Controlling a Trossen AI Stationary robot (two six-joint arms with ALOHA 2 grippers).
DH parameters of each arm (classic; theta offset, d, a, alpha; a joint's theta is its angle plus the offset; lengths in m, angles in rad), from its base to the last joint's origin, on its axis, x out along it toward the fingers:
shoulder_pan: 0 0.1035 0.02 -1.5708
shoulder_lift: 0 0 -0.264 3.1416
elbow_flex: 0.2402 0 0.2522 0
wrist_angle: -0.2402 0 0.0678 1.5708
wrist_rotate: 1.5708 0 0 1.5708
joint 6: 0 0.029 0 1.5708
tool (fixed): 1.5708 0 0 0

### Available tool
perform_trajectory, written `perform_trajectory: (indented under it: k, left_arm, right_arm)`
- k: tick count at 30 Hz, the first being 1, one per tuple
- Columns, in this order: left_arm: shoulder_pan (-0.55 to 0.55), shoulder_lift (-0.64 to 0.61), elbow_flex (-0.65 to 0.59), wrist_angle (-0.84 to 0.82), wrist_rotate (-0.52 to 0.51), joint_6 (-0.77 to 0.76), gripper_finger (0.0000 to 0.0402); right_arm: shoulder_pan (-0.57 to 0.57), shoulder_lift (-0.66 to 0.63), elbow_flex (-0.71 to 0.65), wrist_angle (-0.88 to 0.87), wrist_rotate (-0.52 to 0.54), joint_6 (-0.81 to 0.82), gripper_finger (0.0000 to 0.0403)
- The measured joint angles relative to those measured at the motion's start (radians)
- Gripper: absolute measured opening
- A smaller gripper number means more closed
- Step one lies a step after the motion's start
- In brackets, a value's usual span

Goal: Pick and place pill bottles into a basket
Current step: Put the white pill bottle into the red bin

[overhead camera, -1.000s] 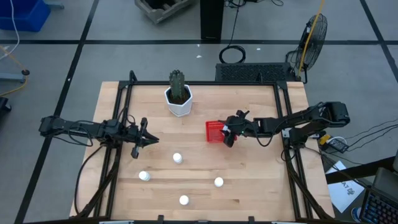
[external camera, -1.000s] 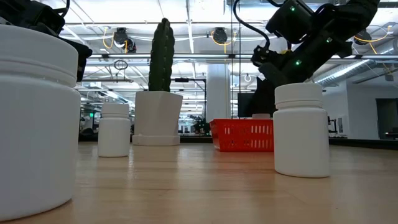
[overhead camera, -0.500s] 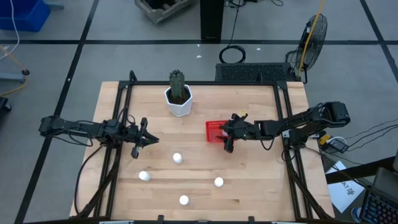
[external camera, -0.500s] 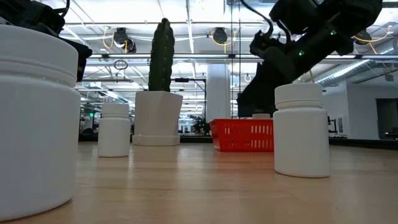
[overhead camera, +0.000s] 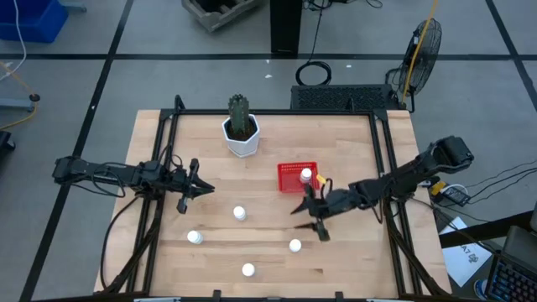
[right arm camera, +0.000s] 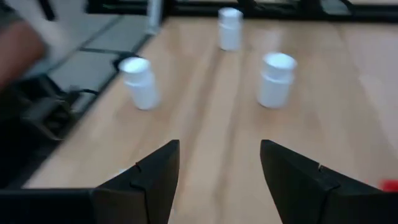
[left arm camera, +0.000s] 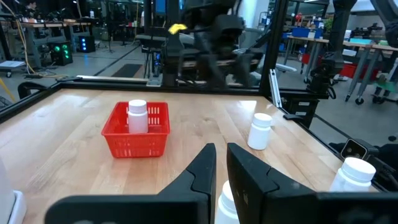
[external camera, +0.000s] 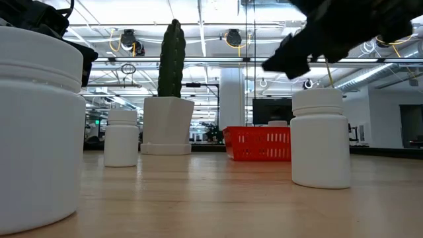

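Note:
The red basket (overhead camera: 295,178) stands right of the table's middle with one pill bottle (overhead camera: 306,175) upright in it; both show in the left wrist view too, basket (left arm camera: 137,138) and bottle (left arm camera: 137,116). Several more white pill bottles stand upright on the wood nearer the front edge: (overhead camera: 240,213), (overhead camera: 195,238), (overhead camera: 295,246), (overhead camera: 248,270). My right gripper (overhead camera: 310,222) hangs open over bare wood between the basket and the front bottles, with nothing between its fingers (right arm camera: 155,180). My left gripper (overhead camera: 198,189) waits shut at the table's left.
A white faceted pot with a green cactus (overhead camera: 242,132) stands at the far middle of the table. Black frame rails (overhead camera: 382,159) run along the table's left and right sides. Bare wood lies between the basket and the front bottles.
My right gripper has swung from over the basket toward the table's near edge, rising a little and tipping up toward level. It now hangs over the wood in front of the basket. The bottle in the basket, covered by it before, shows from above.

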Motion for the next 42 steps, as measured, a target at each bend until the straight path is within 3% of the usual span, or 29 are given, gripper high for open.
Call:
perform_trajectory:
  k: [12, 22, 42]
  left_arm:
    - [0.0, 0.0, 0.0, -0.001, 0.0, 0.0, 0.0047]
    - [0.0, 0.0, 0.0, -0.001, 0.0, 0.0, 0.0047]
    - [0.0, 0.0, -0.001, -0.002, 0.0, 0.0, 0.0047]
  right_arm:
    - [0.156, 0.085, 0.0, 0.153, 0.09, -0.038, 0.0207]
    - [0.17, 0.139, 0.0, 0.157, 0.11, 0.069, 0.0217]
    - [0.204, 0.295, 0.029, 0.203, 0.11, 0.116, 0.0238]
